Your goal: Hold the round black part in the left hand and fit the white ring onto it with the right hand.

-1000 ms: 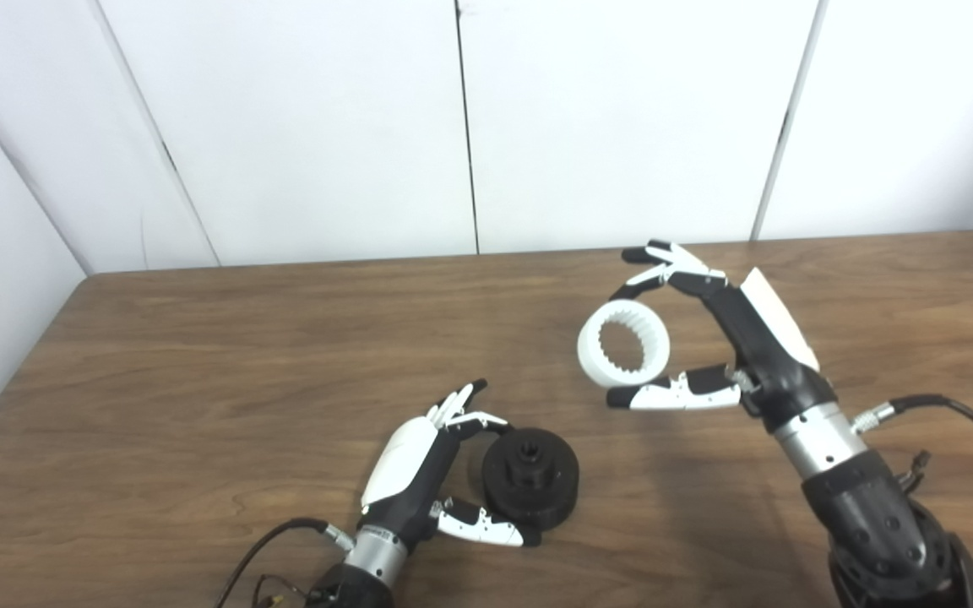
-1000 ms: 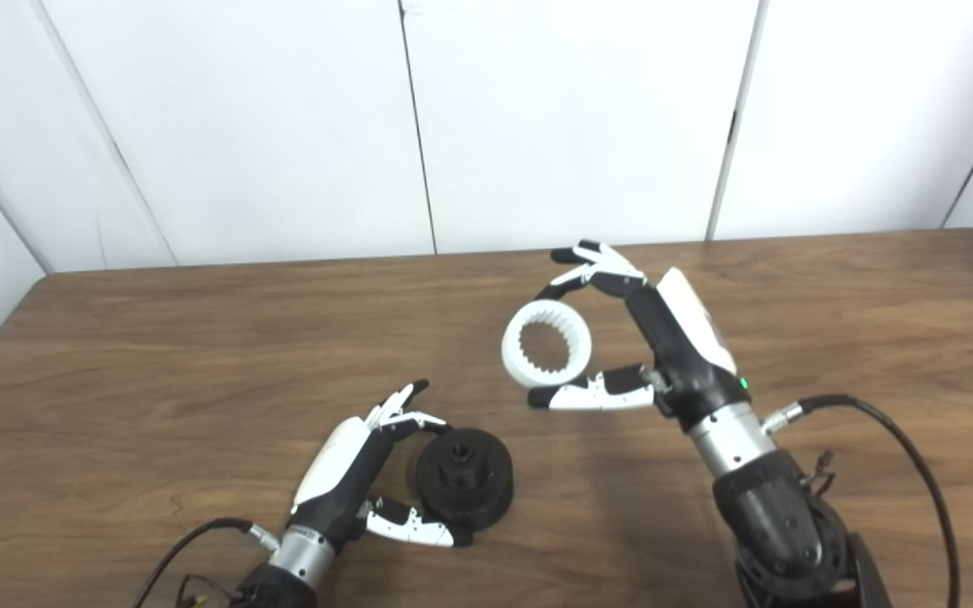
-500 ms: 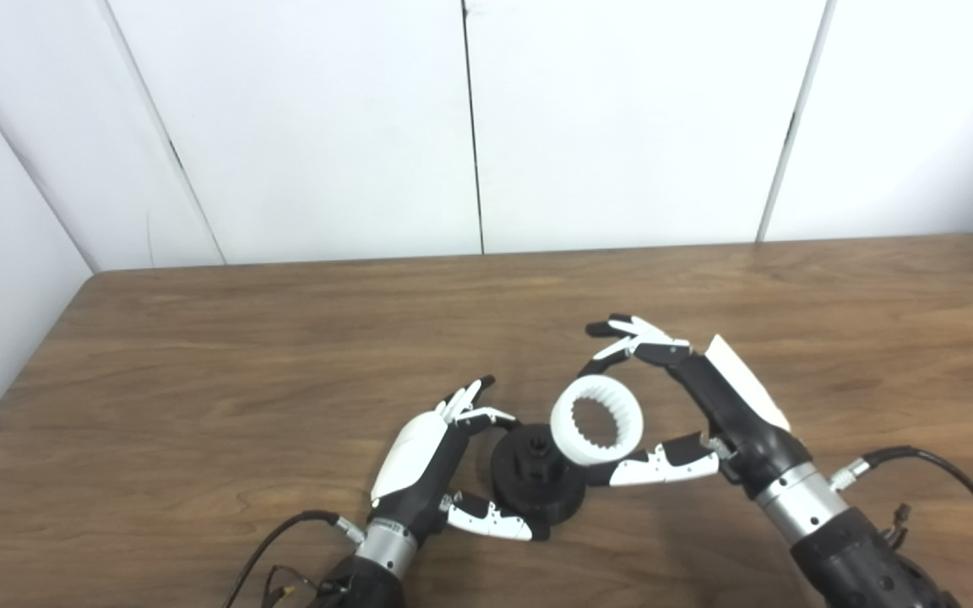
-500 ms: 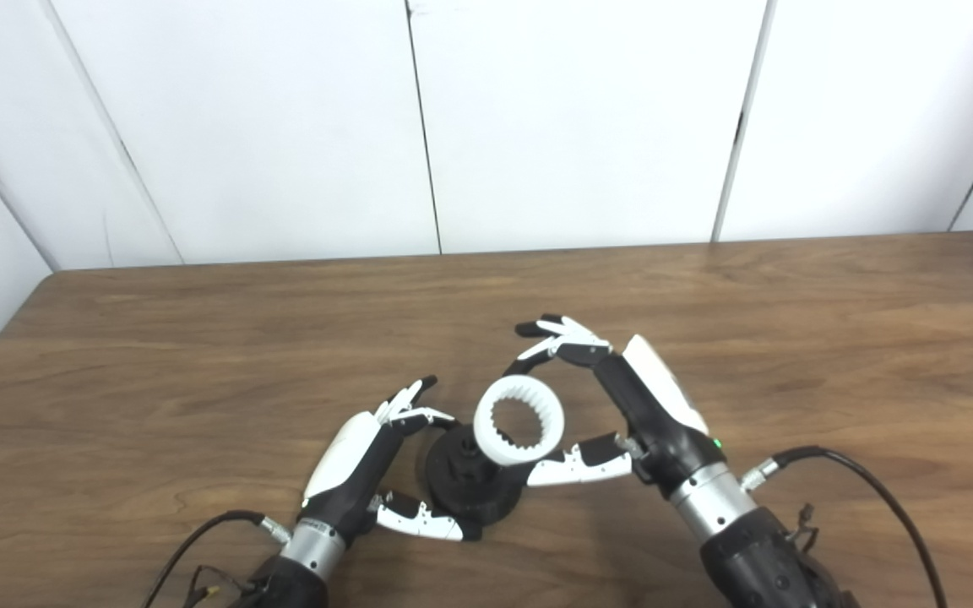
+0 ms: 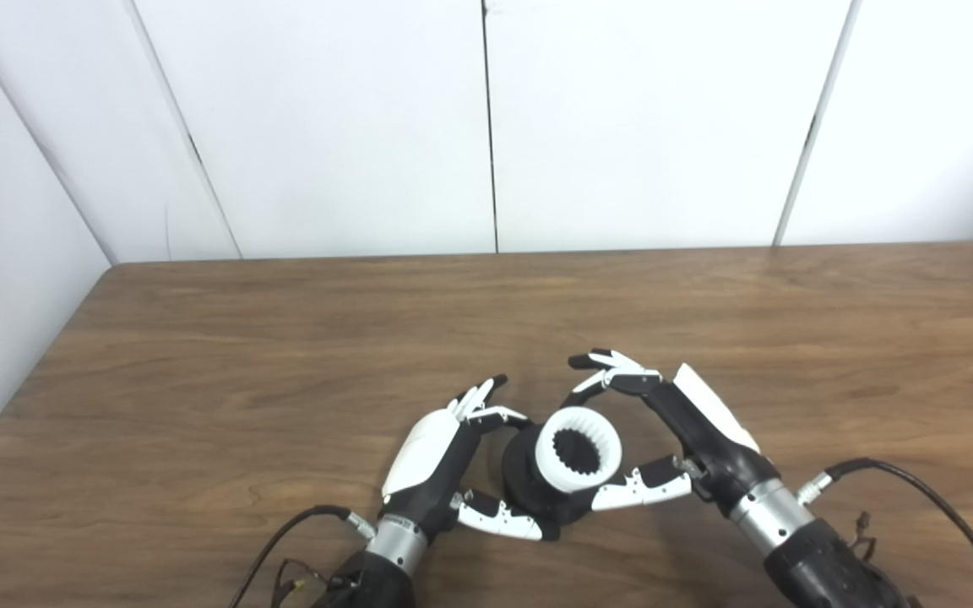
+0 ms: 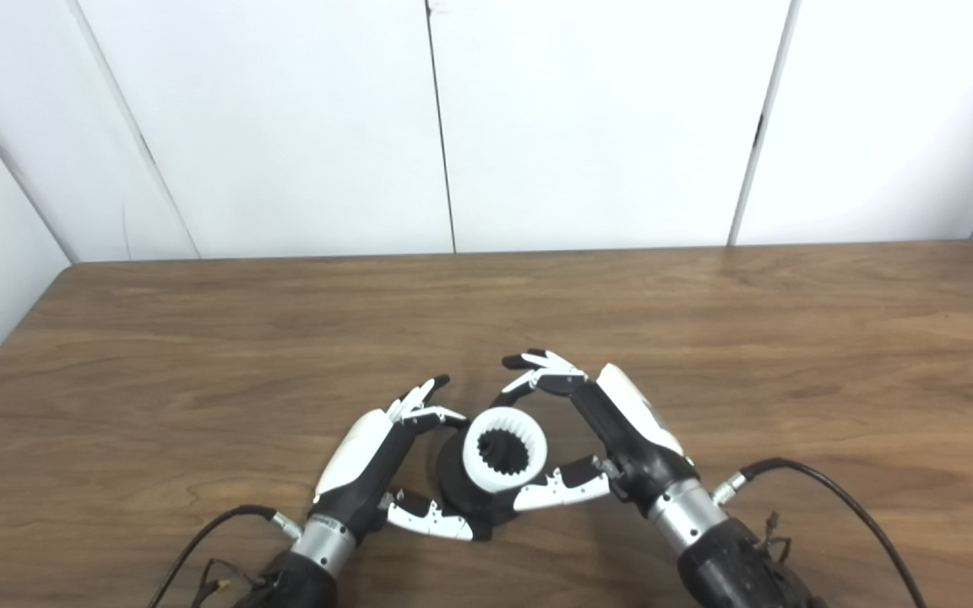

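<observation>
Nearest the camera, two black cables (image 5: 917,498) trail over the front of the brown wood-grain table (image 5: 199,380) from the wrists of both arms. The left hand (image 5: 436,460), black with a white back, has its fingers (image 5: 478,397) and thumb curled around the round black plastic part (image 5: 529,490), which rests on the table near its front edge. The right hand (image 5: 689,431), coloured the same, pinches the white toothed plastic ring (image 5: 578,449) between thumb below and fingers (image 5: 609,371) above. The ring sits directly over the black part's top, its toothed hole showing black inside; whether it is fully seated cannot be told. Beyond them the tabletop runs back to a white panelled wall (image 5: 486,127).
</observation>
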{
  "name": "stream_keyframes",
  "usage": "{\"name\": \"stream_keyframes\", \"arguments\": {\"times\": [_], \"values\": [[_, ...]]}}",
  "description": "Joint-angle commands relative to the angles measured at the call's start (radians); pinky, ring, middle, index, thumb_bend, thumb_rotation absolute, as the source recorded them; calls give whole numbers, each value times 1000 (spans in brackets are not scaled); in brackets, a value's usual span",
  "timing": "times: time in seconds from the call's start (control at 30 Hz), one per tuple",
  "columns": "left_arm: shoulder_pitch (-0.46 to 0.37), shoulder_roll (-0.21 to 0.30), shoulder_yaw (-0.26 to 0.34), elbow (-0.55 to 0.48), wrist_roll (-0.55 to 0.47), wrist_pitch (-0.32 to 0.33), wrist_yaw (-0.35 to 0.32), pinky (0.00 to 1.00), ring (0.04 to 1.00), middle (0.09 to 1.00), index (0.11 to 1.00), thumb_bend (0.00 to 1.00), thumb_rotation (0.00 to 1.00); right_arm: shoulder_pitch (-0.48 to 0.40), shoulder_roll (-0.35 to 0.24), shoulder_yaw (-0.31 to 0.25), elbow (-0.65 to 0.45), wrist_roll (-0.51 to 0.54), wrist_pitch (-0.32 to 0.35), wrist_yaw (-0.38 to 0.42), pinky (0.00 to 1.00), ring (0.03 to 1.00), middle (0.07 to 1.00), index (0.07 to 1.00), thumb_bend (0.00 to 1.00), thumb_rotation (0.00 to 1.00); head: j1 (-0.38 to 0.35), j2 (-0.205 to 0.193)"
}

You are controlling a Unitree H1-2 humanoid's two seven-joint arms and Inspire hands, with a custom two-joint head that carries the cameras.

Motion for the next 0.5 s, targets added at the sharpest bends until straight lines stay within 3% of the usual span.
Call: {"name": "stream_keyframes", "arguments": {"times": [0.0,0.47], "values": [[-10,-11,-14,-1,11,6,-4,1000,1000,1000,607,941,256,-48,8,2,-1,-4,-33,-7,896,956,869,480,522,145,2,2],[-4,-13,-18,-16,11,24,-11,1000,1000,1000,608,941,244,-98,22,17,92,-31,-54,-20,932,950,869,481,522,144,8,9]]}}
